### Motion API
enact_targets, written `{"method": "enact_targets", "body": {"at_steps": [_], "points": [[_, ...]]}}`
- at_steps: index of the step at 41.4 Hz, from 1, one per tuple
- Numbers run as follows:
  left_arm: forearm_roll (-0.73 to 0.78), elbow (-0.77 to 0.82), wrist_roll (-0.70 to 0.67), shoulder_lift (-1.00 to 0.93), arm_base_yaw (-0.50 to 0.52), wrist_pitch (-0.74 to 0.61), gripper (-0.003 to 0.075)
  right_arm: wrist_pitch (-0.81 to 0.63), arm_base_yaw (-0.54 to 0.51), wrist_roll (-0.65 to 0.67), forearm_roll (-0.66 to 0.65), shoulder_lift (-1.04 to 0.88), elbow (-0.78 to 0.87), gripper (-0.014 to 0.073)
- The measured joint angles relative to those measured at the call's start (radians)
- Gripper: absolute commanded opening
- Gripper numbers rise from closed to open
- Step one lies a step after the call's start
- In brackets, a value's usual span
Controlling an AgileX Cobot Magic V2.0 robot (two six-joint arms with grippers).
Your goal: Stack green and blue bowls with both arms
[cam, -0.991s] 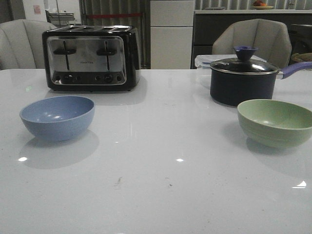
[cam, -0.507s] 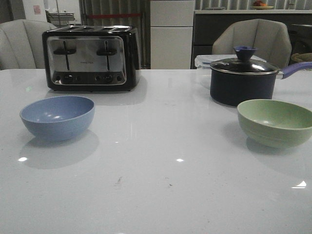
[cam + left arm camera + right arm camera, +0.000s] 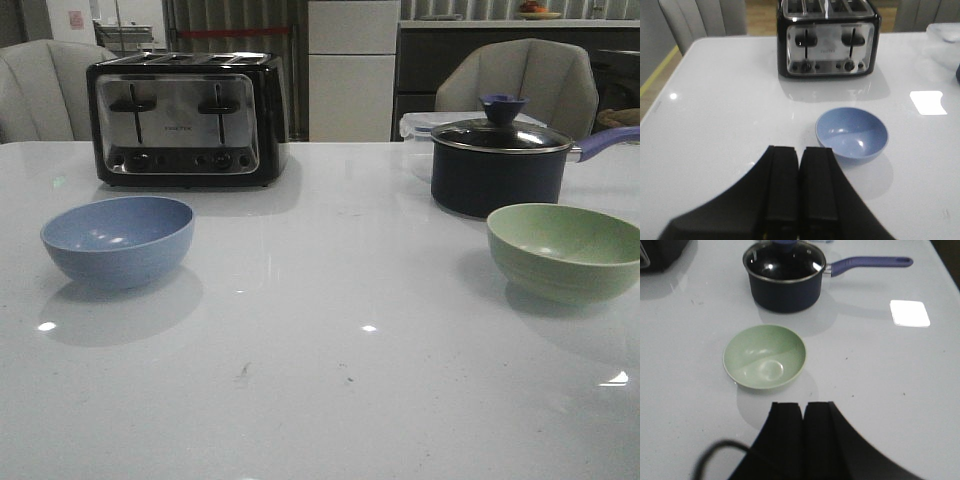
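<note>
The dusty blue bowl [image 3: 118,240] sits upright and empty on the left of the white table; it also shows in the left wrist view [image 3: 852,134]. The pale green bowl [image 3: 565,251] sits upright and empty on the right; it also shows in the right wrist view [image 3: 764,356]. My left gripper [image 3: 799,151] is shut and empty, held above the table short of the blue bowl. My right gripper [image 3: 804,406] is shut and empty, held above the table short of the green bowl. Neither arm shows in the front view.
A black and chrome toaster [image 3: 185,119] stands behind the blue bowl. A dark lidded saucepan [image 3: 500,165] with a purple-blue handle [image 3: 870,263] stands just behind the green bowl. Grey chairs [image 3: 520,85] stand beyond the far edge of the table [image 3: 330,330].
</note>
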Motion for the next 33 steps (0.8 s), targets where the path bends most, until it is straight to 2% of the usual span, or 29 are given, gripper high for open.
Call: {"method": "enact_targets", "body": {"at_steps": [13,16,18,23,26,28,33], "points": [[-0.002,0.002,0.000,0.066,0.000,0.063,0.0094,0.041,0.000,0.000,0.000,0.170,0.025,0.0038],[-0.002,0.002,0.000,0.072,0.000,0.068,0.0118,0.045,0.000,0.000,0.000,0.203,0.025,0.0106],[-0.002,0.002,0.000,0.074,0.000,0.072,0.0166,0.045,0.000,0.000,0.000,0.226,0.025,0.0199],[-0.002,0.002,0.000,0.074,0.000,0.079,0.0367,0.045,0.000,0.000,0.000,0.284,0.025,0.0435],[-0.002,0.002,0.000,0.074,0.000,0.080,0.0459,0.045,0.000,0.000,0.000,0.318,0.025,0.0518],[-0.002,0.002,0.000,0.074,0.000,0.080,0.0483,0.045,0.000,0.000,0.000,0.341,0.025,0.0542],[-0.003,0.002,0.000,0.074,0.000,0.080,0.0475,0.024,0.000,0.000,0.004,0.395,0.023,0.0544]]}}
